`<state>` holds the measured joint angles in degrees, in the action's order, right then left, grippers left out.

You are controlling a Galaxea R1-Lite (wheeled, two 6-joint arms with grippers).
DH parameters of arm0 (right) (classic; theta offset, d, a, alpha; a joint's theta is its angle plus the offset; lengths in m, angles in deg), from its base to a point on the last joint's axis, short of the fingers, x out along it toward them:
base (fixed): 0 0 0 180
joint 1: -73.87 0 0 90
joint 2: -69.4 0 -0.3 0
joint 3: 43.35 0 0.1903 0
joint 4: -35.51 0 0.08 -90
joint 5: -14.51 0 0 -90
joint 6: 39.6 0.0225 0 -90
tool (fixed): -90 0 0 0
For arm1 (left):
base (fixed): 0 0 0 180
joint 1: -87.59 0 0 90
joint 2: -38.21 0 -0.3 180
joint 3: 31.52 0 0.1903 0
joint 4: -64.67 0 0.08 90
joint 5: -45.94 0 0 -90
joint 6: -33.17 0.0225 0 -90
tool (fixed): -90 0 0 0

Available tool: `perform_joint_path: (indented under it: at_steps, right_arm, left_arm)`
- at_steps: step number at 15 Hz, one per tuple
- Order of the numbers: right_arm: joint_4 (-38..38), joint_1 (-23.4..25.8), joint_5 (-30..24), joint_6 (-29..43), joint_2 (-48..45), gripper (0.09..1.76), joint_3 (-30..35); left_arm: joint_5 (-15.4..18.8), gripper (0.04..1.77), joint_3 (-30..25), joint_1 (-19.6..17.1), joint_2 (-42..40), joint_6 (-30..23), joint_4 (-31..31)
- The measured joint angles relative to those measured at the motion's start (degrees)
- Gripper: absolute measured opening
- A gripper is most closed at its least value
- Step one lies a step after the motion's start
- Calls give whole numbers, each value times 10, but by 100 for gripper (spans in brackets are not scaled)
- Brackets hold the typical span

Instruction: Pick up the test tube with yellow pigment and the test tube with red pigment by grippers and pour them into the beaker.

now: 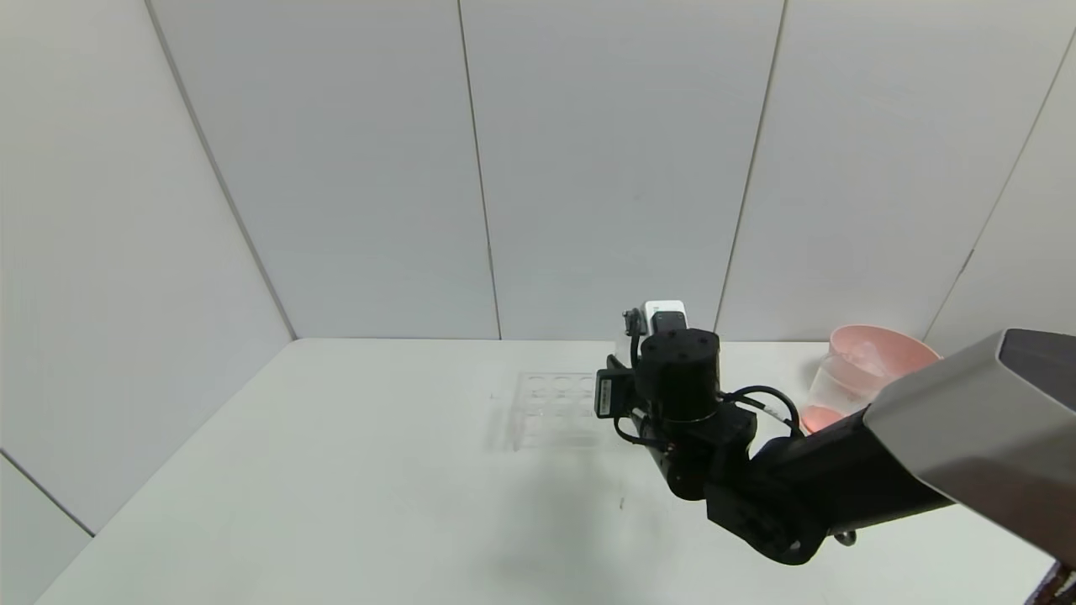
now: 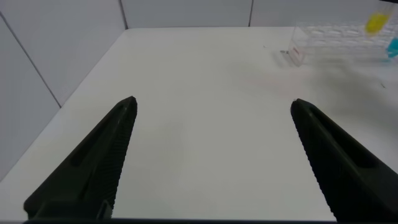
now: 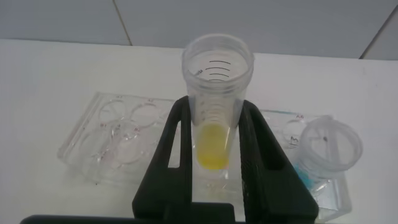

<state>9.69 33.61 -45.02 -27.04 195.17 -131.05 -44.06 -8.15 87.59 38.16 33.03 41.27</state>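
Lab bench: tube rack (image 3: 118, 140), white panels (image 1: 605, 160)

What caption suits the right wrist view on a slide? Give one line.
Right gripper closed on the test tube with yellow pigment, upright over the clear rack, blue-liquid tube alongside.

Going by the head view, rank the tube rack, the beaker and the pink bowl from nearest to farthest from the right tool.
1. The tube rack: directly beneath the right tool, which grips the yellow tube above it.
2. The beaker: off to the robot's right, leaning against the bowl.
3. The pink bowl: just behind the beaker, by the wall.
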Motion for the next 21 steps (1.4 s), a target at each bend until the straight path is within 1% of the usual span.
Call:
perform_joint_path:
  at_steps: [3, 6, 8, 10, 12, 16, 18, 19, 21]
  right_arm:
    - [1, 16, -14, -23, -39, 51, -4]
    - [11, 52, -33, -42, -89, 51, -4]
    - [33, 93, -46, -45, -123, 51, 2]
    - [40, 146, -84, -46, -154, 51, 16]
    - [39, 212, -156, -53, -183, 51, 46]
    - [37, 382, -371, -114, -220, 51, 95]
    - [35, 470, -482, -174, -222, 51, 100]
    - [31, 504, -522, -217, -217, 51, 99]
    - [10, 551, -572, -302, -194, 51, 89]
  left_arm:
    - [0, 176, 0, 0, 0, 0, 0]
    - [0, 176, 0, 0, 0, 0, 0]
    - [0, 176, 0, 0, 0, 0, 0]
    - [0, 176, 0, 0, 0, 0, 0]
    - [0, 176, 0, 0, 0, 0, 0]
    - [0, 176, 0, 0, 0, 0, 0]
    - [0, 176, 0, 0, 0, 0, 0]
    - [0, 176, 0, 0, 0, 0, 0]
    - [0, 176, 0, 0, 0, 0, 0]
